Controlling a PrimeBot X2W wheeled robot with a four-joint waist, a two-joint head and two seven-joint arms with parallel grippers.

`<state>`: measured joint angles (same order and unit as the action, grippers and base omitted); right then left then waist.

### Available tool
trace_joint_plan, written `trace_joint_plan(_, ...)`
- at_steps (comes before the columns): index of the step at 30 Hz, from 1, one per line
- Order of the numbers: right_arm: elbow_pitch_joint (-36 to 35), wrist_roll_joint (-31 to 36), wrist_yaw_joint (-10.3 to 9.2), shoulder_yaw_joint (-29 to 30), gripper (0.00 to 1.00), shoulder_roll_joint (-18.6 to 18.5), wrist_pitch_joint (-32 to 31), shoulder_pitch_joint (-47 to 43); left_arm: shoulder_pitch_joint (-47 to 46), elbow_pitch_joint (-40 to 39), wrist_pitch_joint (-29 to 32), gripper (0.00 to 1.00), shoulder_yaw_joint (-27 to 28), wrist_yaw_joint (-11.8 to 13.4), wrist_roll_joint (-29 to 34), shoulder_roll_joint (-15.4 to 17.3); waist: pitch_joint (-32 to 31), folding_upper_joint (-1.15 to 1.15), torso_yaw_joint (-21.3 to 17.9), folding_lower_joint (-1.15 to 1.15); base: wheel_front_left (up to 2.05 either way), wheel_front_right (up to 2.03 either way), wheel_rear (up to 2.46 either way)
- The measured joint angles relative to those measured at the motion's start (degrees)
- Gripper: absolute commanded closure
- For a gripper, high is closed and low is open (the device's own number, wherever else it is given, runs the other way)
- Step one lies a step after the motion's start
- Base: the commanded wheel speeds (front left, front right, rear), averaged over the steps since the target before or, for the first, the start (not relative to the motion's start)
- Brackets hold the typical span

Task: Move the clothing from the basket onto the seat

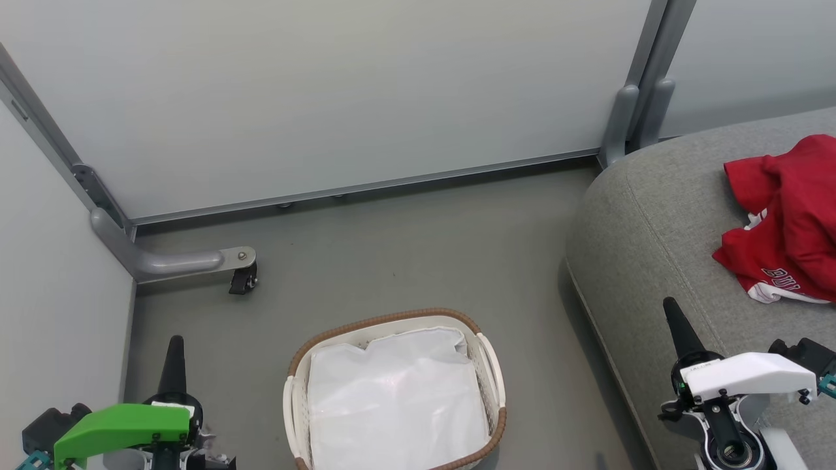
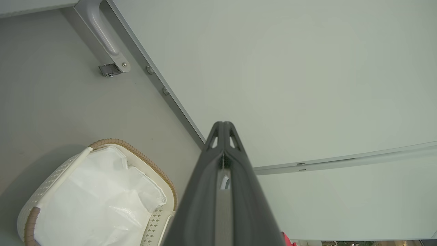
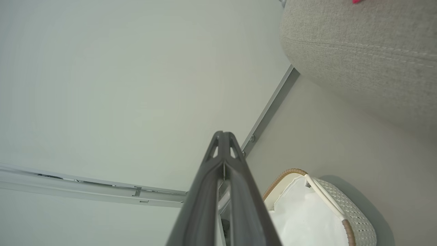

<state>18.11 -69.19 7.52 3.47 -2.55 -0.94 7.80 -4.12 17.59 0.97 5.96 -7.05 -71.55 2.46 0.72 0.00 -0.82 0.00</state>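
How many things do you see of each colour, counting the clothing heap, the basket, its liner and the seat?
Red: 1, the clothing heap, lying on the seat.
White: 2, the basket and its liner.
Grey: 1, the seat.
Total: 4.

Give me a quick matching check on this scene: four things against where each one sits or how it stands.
Things:
1. red clothing
2. white liner
3. laundry basket
4. left gripper

Place or state:
A. standing on the grey floor
B. shut, holding nothing
C. lying on the sofa cushion
D. inside the basket

Pairs: 1-C, 2-D, 3-A, 4-B
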Motion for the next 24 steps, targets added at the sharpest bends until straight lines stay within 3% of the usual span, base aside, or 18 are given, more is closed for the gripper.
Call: trace_joint_plan(24, -2.1, -12.4, -0.02, 1.6, 1.00, -0.1, -2.9, -0.5, -0.7, -1.9, 3.0, 1.00, 0.3, -0.1, -11.0, 0.1, -0.3, 0.00, 0.4, 0.00, 0.00, 0.00, 0.00)
